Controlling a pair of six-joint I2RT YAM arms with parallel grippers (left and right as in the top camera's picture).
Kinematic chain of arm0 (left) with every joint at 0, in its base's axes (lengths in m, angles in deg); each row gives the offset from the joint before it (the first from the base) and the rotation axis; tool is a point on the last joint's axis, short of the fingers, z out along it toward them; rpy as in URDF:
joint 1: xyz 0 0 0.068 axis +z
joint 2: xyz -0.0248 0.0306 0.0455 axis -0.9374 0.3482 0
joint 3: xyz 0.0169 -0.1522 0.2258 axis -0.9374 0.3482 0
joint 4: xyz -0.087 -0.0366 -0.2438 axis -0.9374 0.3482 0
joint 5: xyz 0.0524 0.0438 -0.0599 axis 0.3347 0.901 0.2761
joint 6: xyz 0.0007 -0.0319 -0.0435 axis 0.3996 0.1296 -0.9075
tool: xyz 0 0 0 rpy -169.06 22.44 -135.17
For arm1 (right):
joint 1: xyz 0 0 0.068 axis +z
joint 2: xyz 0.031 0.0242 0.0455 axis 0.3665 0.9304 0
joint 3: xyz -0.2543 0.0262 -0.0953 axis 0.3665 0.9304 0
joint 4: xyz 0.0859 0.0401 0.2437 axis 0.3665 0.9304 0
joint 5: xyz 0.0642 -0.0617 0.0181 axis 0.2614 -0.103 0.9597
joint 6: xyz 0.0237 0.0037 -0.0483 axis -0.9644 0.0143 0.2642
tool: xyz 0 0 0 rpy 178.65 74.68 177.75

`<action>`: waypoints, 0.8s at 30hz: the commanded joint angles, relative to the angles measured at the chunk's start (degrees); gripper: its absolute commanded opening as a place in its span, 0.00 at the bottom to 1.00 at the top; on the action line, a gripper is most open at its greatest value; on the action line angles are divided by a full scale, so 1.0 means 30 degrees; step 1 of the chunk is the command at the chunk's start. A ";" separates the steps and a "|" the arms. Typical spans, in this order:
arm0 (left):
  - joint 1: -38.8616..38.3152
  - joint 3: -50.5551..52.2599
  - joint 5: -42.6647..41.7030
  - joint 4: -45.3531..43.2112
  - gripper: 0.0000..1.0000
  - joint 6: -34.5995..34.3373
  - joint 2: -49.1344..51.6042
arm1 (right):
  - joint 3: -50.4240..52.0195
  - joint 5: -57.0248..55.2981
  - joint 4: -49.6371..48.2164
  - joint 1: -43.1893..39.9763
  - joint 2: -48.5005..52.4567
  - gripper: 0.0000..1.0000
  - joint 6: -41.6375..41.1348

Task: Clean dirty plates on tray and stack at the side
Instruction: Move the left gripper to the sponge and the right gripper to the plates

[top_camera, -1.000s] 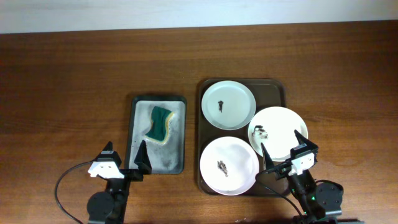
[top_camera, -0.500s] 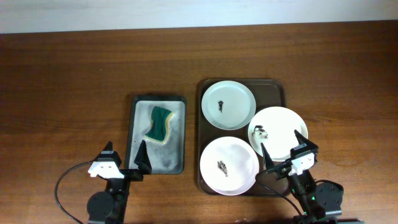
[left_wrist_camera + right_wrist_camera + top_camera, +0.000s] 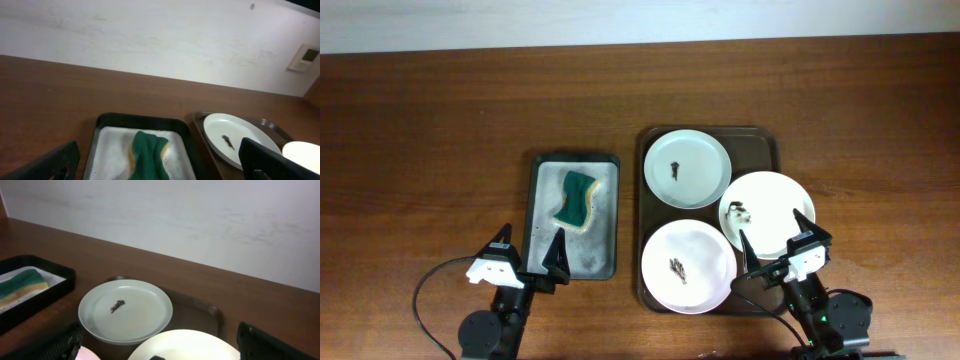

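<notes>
**Three soiled plates on tray; both grippers empty**

Overhead view: the tray lies right of centre on the wooden table. All three plates are on it, unstacked.

- The upper plate sits at the tray's top, with a dark speck at its centre.
- The lower plate sits at the tray's bottom left, also with a speck at its centre.
- The right-hand plate overhangs the tray's right rim and carries specks near its left edge. It meets the edges of the other two. I cannot tell which plate lies over which.

Left of the tray, apart from it, is a smaller grey tray holding a green-yellow sponge.

The left gripper is at the lower left, at the grey tray's bottom edge. Its fingers are spread and grasp nothing.

The right gripper is at the lower right, its fingers also spread and empty. From overhead they fall across the lower edge of the right-hand plate. Contact cannot be determined.
</notes>
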 commanded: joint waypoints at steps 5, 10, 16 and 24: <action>0.0095 0.0022 -0.1916 -0.0481 0.99 0.0357 -0.0007 | 0.0044 0.3096 -0.0160 0.0124 -0.0095 0.99 -0.0714; 0.0095 -0.2208 -0.2273 -0.0852 0.99 0.0357 0.0080 | -0.2973 0.3111 0.1042 0.0124 0.0015 0.99 -0.2186; 0.0095 -0.9865 -0.2033 0.5450 1.00 0.0364 0.4794 | -1.0520 0.2892 0.9027 0.0124 0.3803 0.99 -0.2178; 0.0095 -2.0888 -0.2135 1.6334 0.99 0.0364 1.7165 | -1.9329 0.3759 1.7456 0.0124 1.3413 0.98 -0.2178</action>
